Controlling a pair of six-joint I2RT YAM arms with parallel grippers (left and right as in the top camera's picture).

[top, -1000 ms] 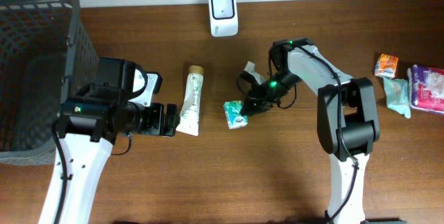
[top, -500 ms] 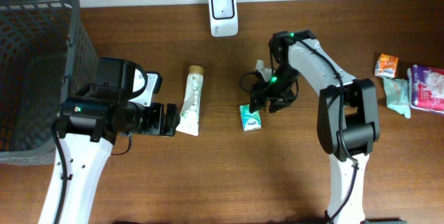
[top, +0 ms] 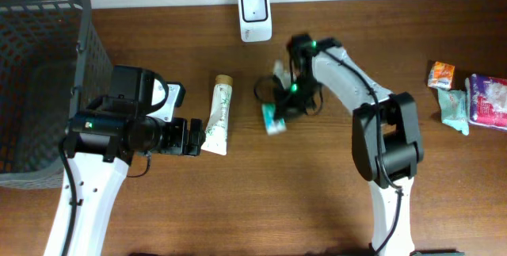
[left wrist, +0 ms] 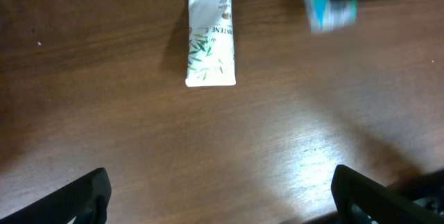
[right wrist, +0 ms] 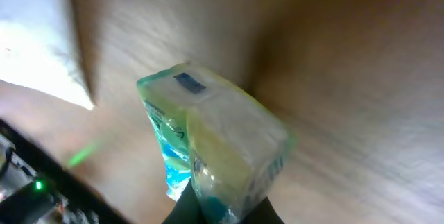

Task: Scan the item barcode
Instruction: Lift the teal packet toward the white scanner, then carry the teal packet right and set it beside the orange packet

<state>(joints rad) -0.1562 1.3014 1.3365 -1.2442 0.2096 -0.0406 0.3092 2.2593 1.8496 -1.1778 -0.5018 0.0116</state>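
Note:
My right gripper (top: 282, 107) is shut on a small green and blue packet (top: 273, 119), held just above the table a little below and to the right of the white barcode scanner (top: 255, 5). In the right wrist view the packet (right wrist: 215, 137) fills the middle, pinched at its lower end by the gripper (right wrist: 225, 213). My left gripper (top: 195, 137) stands open beside the lower end of a white tube (top: 219, 115). The left wrist view shows the tube (left wrist: 210, 37) lying ahead, the packet (left wrist: 330, 5) at the top right, and nothing between the wide-apart fingers (left wrist: 87, 195).
A dark mesh basket (top: 40, 74) stands at the far left. Several small packets (top: 442, 74) (top: 455, 109) (top: 489, 101) lie at the table's right edge. The scanner sits against the back edge.
The right gripper let the packet rest on the table half a second ago, then shut on it again and carried it left. The left arm has not moved.

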